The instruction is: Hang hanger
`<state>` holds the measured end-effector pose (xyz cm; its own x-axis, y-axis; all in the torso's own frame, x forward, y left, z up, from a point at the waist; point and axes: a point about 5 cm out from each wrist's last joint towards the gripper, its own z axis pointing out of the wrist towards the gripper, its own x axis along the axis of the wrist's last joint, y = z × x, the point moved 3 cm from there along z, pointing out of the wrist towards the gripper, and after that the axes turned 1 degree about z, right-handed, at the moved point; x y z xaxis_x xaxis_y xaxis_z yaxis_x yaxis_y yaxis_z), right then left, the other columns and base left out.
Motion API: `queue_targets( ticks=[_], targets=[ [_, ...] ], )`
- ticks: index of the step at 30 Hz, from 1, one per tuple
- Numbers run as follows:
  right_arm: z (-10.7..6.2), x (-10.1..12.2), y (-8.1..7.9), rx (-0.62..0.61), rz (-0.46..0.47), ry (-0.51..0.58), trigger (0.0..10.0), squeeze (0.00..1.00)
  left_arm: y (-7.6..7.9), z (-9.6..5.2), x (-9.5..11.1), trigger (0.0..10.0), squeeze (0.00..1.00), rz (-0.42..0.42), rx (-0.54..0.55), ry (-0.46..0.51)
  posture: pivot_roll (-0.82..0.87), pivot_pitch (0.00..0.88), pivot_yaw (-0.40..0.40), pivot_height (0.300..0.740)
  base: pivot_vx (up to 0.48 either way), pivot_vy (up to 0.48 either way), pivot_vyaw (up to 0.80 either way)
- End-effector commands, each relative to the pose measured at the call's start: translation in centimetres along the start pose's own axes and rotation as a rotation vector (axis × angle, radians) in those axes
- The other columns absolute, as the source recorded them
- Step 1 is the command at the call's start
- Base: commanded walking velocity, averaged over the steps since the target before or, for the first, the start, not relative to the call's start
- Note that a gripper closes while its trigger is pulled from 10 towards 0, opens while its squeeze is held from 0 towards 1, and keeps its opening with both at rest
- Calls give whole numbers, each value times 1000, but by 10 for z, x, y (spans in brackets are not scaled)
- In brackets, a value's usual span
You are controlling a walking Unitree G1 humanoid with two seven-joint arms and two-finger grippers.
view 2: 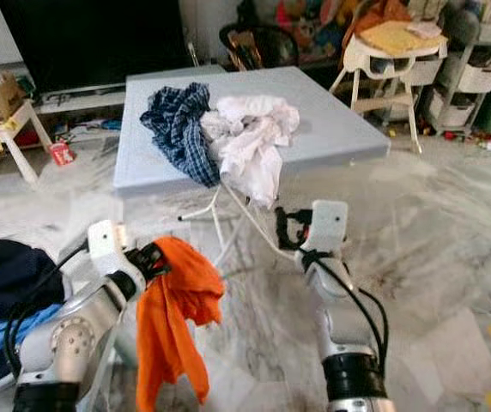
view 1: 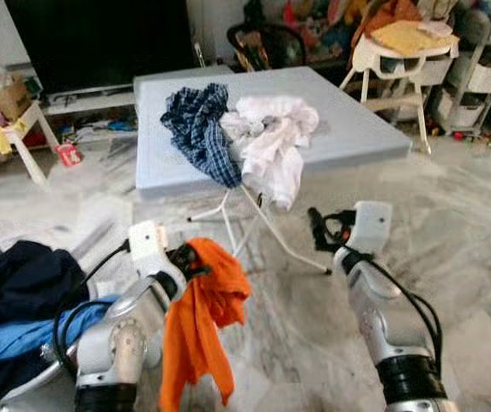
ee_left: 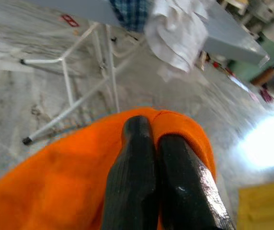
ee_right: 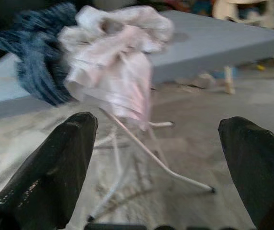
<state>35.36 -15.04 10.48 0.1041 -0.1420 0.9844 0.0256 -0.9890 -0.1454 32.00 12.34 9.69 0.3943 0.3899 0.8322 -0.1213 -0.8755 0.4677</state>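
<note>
At 8 o'clock the left gripper (view 1: pixel 196 260) holds its fingers (ee_left: pixel 142 163) pressed together on an orange garment (view 1: pixel 201 326) hanging straight down, long axis vertical. No hanger can be made out. At 12 o'clock the desk (view 1: pixel 348 129) carries plaid and white clothes (view 1: pixel 271 142). At 4 o'clock the right gripper (ee_right: pixel 158 158), fingers spread and empty, faces the desk, likely nearer it

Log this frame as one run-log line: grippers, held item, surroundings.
left gripper: shut on orange garment, held up | right gripper: open, empty, facing grey table | table load: plaid shirt, white garment
</note>
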Motion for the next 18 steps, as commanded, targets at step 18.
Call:
queue_targets(
  ticks=[18],
  targets=[
    [-16, -19, -11, 353, -285, -126, 10000, 0, 20, 15, 56, 10000, 0, -31, -62, 150, -36, 50, 27, 740, 0, 0, 0]
  ],
)
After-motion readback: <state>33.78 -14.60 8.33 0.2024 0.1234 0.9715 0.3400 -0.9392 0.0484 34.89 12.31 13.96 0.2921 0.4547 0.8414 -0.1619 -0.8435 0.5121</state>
